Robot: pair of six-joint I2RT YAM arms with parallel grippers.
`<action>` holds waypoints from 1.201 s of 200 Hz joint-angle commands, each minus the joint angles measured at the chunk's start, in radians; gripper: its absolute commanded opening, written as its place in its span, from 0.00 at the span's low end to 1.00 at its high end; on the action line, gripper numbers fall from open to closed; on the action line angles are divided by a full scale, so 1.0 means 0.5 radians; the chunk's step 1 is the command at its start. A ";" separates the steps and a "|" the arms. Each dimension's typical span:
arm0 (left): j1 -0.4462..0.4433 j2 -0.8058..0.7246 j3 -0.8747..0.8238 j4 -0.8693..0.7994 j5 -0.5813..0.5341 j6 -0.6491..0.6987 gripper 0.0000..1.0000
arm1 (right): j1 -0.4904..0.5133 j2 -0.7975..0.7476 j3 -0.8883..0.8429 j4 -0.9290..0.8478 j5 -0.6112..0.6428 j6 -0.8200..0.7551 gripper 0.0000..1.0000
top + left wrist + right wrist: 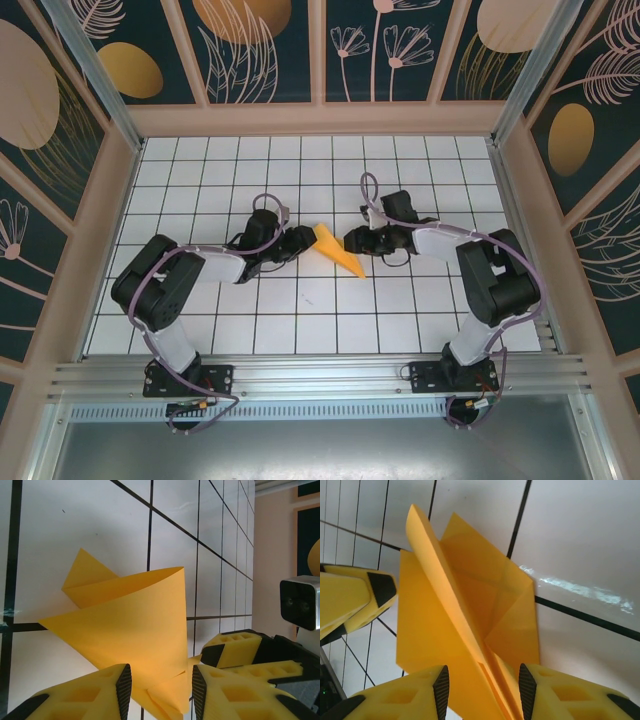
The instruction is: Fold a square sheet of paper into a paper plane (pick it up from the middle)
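The orange-yellow paper plane is a partly folded, creased dart lying mid-table between both arms. In the left wrist view the paper plane curls up in a loose flap, and its narrow end reaches into the wide gap of my left gripper, which is open. My right gripper is open too, with the raised centre crease of the paper plane running between its fingers. My left gripper and my right gripper face each other across the paper. The right fingers sit close beside the left ones.
The white grid-tiled table is walled by patterned panels with orange ovals. An aluminium rail runs along the near edge by the arm bases. Bare tiles lie in front of and behind the paper.
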 commanded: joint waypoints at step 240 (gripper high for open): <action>-0.005 -0.557 -0.249 -0.479 -0.735 0.076 0.42 | 0.802 -0.025 0.472 -0.728 1.872 0.246 0.01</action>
